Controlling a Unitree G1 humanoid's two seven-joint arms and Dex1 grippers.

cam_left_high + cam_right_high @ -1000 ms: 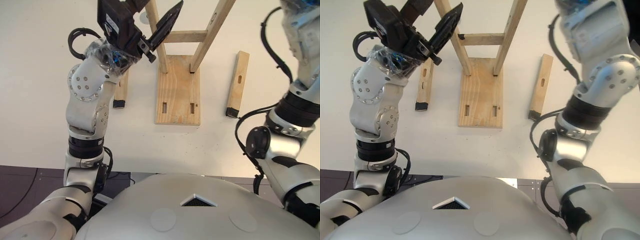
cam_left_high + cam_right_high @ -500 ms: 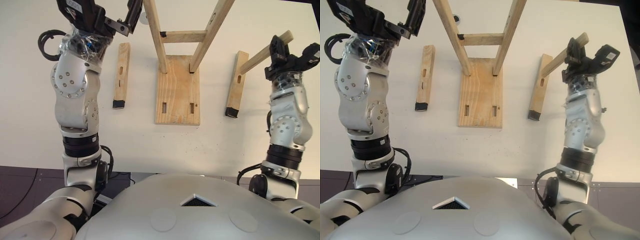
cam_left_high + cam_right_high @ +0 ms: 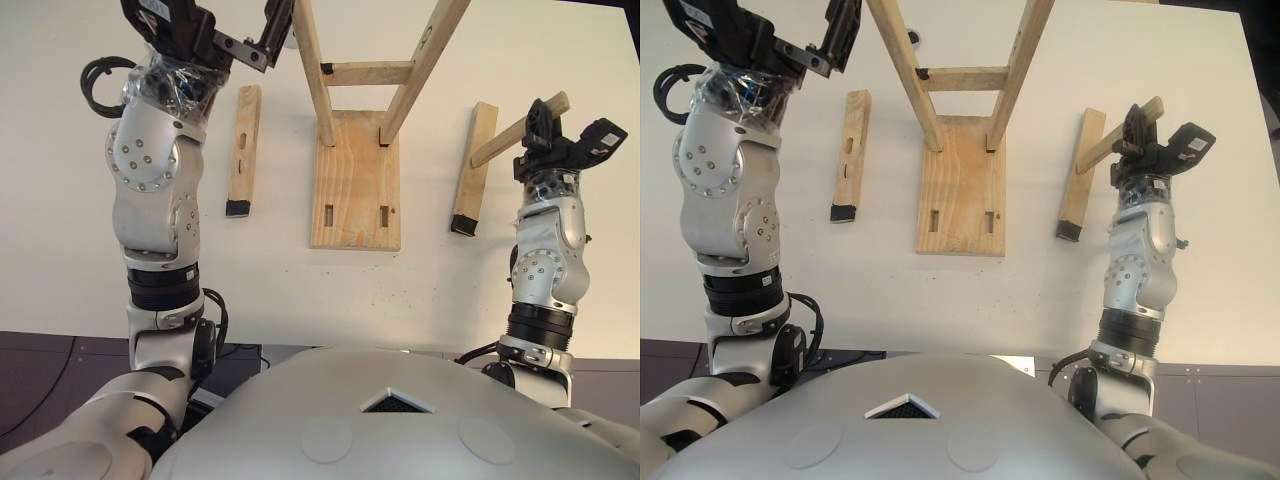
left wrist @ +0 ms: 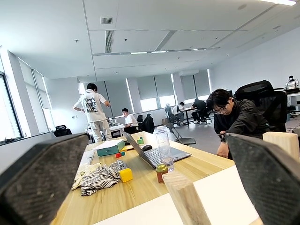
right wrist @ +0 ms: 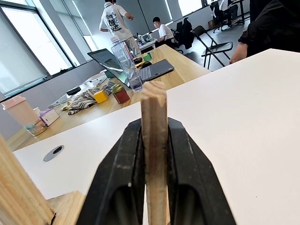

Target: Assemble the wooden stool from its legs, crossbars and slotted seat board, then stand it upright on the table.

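Observation:
The slotted seat board (image 3: 355,185) lies flat on the white table. Two legs (image 3: 312,70) stand in its far slots, joined by a crossbar (image 3: 372,72). A loose leg (image 3: 243,150) lies to its left and another (image 3: 474,170) to its right. My left gripper (image 3: 262,30) hangs open high beside the left upright leg; in the left wrist view its pads (image 4: 42,183) flank a leg's top end (image 4: 187,199) without touching. My right gripper (image 3: 545,135) is shut on a second crossbar (image 3: 515,130), held tilted above the right loose leg; the pads clamp this crossbar (image 5: 154,108).
The board's two near slots (image 3: 329,214) are open. Bare tabletop lies in front of the board up to the front edge (image 3: 400,345). A small round hole (image 3: 915,38) sits in the table behind the left upright leg.
My right arm swung down into view carrying the crossbar and now holds it lower, nearer the right loose leg. My left gripper pulled back from the upright leg and rose.

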